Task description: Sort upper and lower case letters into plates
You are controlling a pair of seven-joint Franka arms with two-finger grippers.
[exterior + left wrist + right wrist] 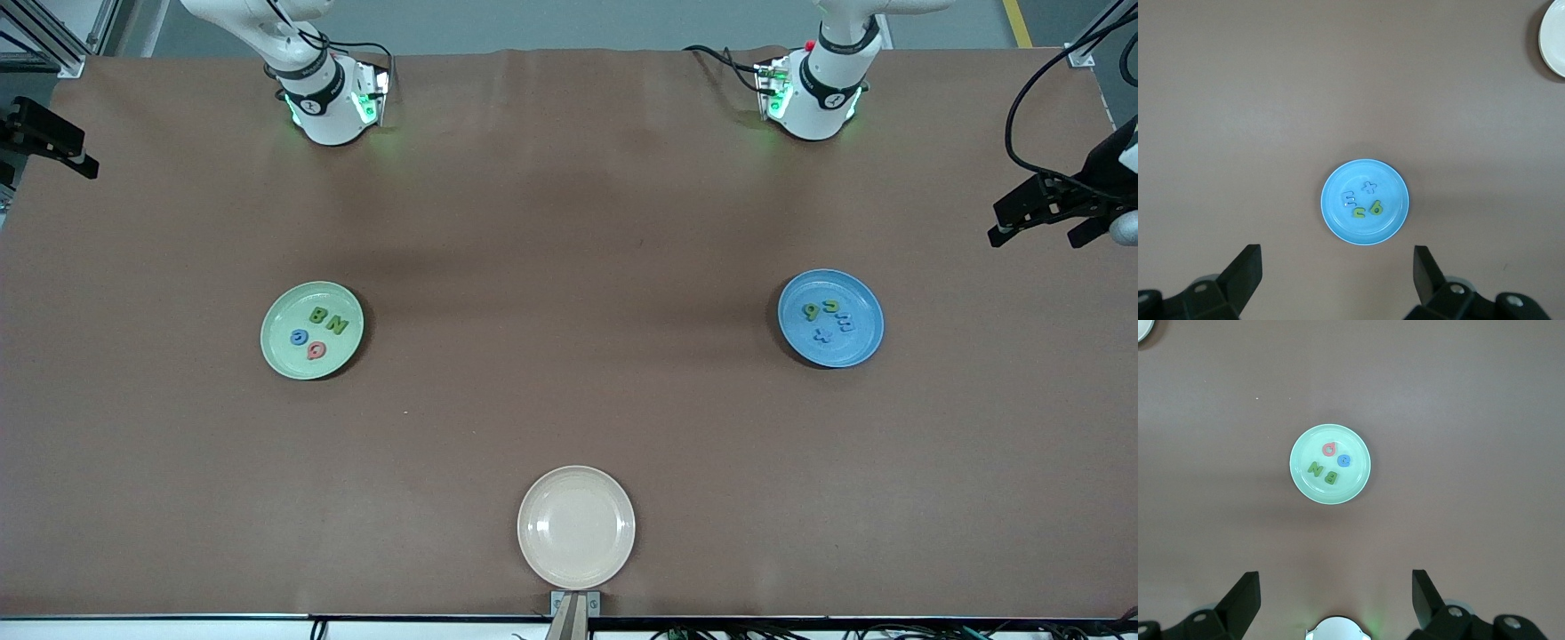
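Front view shows both plates loaded: the green plate [311, 330], toward the right arm's end of the worktop [569, 222], holds four letters [317, 331], and the blue plate [830, 318], toward the left arm's end, holds four more. Each pincer, left pincer [1338, 280] and right pincer [1336, 603], hangs wide and empty high above its own plate. The beige plate [576, 527], nearest the camera, lies bare; sorting looks finished.

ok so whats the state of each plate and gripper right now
green plate: holds four letters
blue plate: holds four letters
cream plate: empty
left gripper: open, high over the table, holding nothing
right gripper: open, high over the table, holding nothing
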